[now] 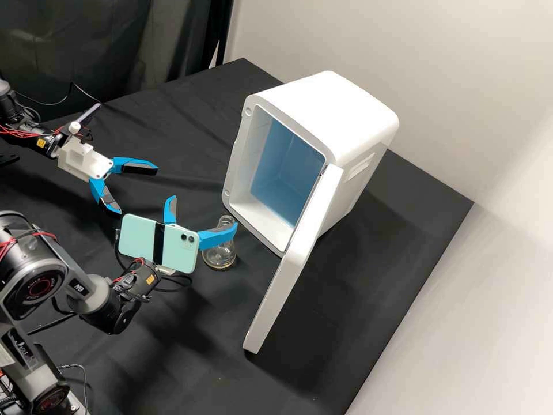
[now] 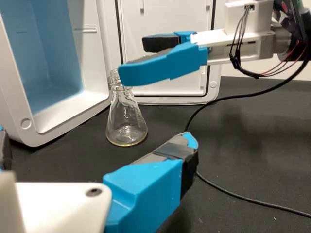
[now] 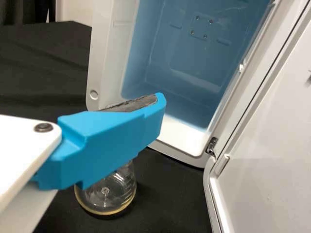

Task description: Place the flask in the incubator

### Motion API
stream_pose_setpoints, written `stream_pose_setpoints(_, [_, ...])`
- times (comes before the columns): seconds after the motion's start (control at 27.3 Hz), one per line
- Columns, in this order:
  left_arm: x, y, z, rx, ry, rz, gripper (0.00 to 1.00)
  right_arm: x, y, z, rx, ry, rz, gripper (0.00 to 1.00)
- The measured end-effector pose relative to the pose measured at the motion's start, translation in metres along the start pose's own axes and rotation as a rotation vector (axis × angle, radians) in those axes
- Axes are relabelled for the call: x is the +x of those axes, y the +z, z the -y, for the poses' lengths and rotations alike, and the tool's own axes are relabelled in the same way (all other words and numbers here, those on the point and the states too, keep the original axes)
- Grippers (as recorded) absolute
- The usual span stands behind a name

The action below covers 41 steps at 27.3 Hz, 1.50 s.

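Note:
A clear glass flask [image 1: 219, 251] stands upright on the black bench, just in front of the white incubator [image 1: 340, 121]. The incubator's door [image 1: 294, 265] hangs wide open and shows a blue inside. My right gripper [image 1: 203, 214] is open beside the flask, and one blue finger [image 3: 112, 136] reaches over the flask [image 3: 104, 194]. In the left wrist view the right gripper [image 2: 133, 59] has a fingertip at the neck of the flask [image 2: 126, 116]. My left gripper [image 1: 135, 188] is open and empty, a short way back from the flask.
A mint-green phone [image 1: 158, 242] is mounted on the right arm. A black cable [image 2: 233, 189] trails over the bench near the flask. The bench's edge [image 1: 403, 323] runs past the open door, with a white wall behind.

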State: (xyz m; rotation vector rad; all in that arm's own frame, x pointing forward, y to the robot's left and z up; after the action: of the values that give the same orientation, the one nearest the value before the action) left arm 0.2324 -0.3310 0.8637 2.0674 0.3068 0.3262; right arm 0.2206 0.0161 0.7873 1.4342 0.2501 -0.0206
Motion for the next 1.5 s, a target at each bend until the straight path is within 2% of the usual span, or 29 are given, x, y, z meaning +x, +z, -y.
stream_pose_setpoints(0.04, [0.0, 0.0, 0.0, 0.0, 0.0, 0.0, 1.0, -0.001, 0.001, 0.002, -0.009, -0.006, 0.004, 1.0])
stream_pose_setpoints(0.29, [0.0, 0.0, 0.0, 0.0, 0.0, 0.0, 1.0, -0.001, 0.005, 0.007, -0.017, -0.03, 0.021, 1.0])
stream_pose_setpoints(0.48, [0.0, 0.0, -0.0002, 0.0, 0.001, 0.0, 1.0, -0.001, 0.014, 0.009, -0.021, -0.043, 0.055, 1.0])
stream_pose_setpoints(0.59, [0.0, 0.002, -0.001, 0.001, 0.005, 0.006, 1.0, -0.001, 0.016, 0.009, -0.027, -0.042, 0.064, 1.0])
stream_pose_setpoints(0.84, [-0.001, 0.003, -0.0024, 0.002, 0.01, 0.01, 1.0, -0.001, 0.016, 0.009, -0.028, -0.043, 0.063, 1.0])
stream_pose_setpoints(0.95, [-0.001, 0.003, -0.0024, 0.002, 0.01, 0.01, 1.0, -0.001, 0.015, 0.009, -0.043, -0.046, 0.059, 1.0])
stream_pose_setpoints(1.5, [-0.001, 0.003, -0.0024, 0.002, 0.01, 0.01, 1.0, -0.002, 0.013, 0.012, -0.043, -0.058, 0.052, 1.0])
